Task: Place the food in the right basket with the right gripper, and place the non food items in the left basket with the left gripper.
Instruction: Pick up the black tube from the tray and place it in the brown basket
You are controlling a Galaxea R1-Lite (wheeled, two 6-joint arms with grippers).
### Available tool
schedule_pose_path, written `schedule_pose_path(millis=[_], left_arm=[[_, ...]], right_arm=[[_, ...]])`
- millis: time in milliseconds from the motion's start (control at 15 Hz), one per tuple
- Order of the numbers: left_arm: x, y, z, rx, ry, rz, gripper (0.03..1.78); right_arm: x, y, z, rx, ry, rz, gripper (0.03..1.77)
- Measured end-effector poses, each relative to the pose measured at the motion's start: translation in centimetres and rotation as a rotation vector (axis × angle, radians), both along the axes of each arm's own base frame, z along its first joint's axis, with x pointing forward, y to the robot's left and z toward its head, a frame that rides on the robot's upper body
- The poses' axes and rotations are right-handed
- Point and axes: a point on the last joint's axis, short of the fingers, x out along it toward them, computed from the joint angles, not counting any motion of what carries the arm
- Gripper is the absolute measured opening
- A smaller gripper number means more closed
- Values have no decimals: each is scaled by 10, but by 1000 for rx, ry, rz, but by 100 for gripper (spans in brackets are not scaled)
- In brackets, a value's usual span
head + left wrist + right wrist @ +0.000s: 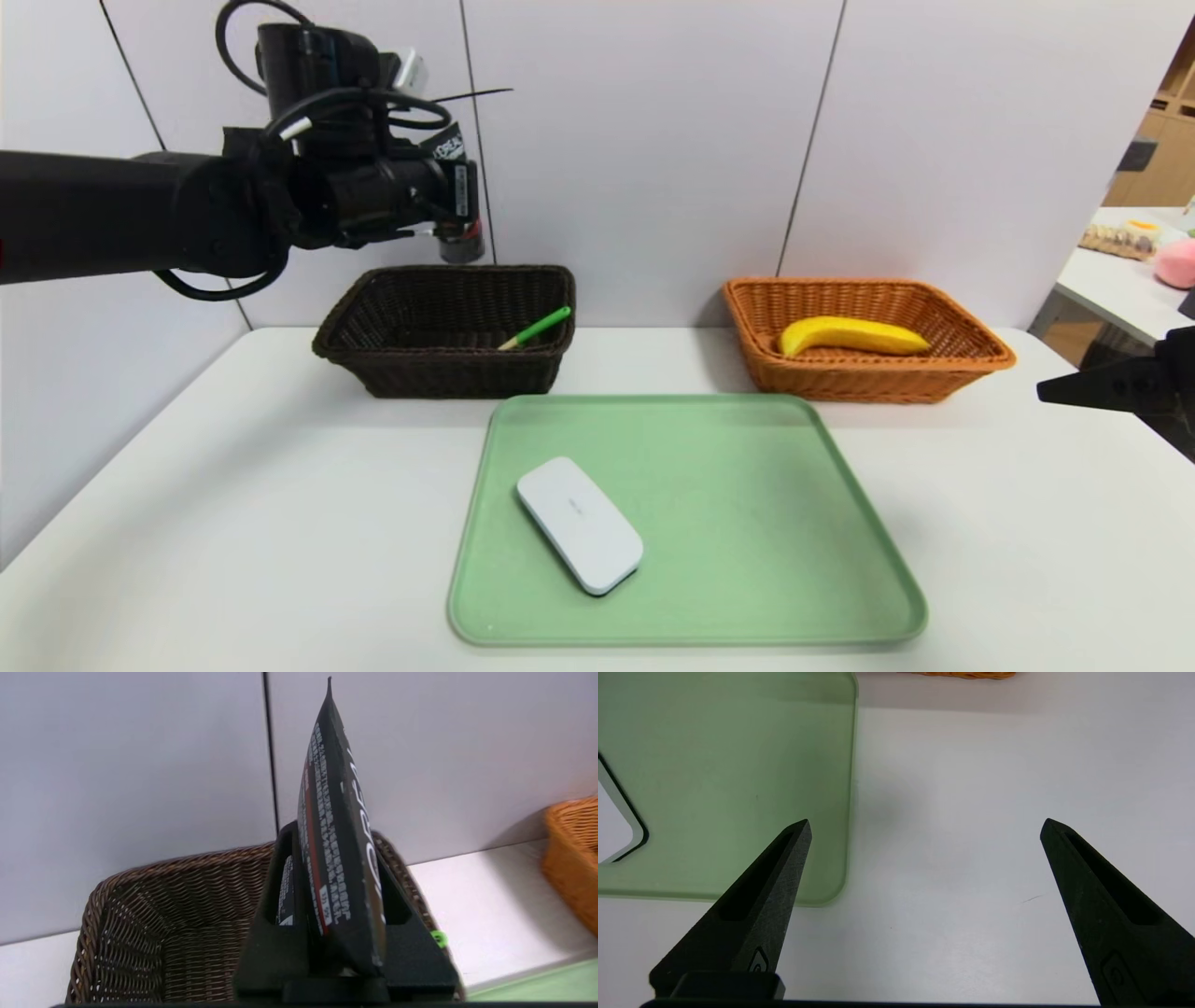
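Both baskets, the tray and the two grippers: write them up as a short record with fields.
left gripper: shut on the dark L'Oreal tube, above the dark brown basket
right gripper: open, holding nothing, over the white table beside the tray
dark brown basket: green-handled utensil inside, handle leaning on the rim
orange-tan basket: yellow banana inside
green tray: white oblong case lying flat
still to place: tube, white case
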Motion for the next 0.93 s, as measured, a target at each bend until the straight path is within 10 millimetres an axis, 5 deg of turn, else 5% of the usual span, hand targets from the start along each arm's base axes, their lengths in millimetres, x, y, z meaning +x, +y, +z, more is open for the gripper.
schedule_pose_path(millis=[333,733,933], left_arm=[[33,19,-49,22,85,74,31],[52,18,-87,25,157,91,33],[56,20,-99,28,185,101,79]], right_arm=[[1,-2,0,2,1,-10,169],[3,-2,-2,4,12,-11,169],[5,-2,-3,4,17,-10,169]])
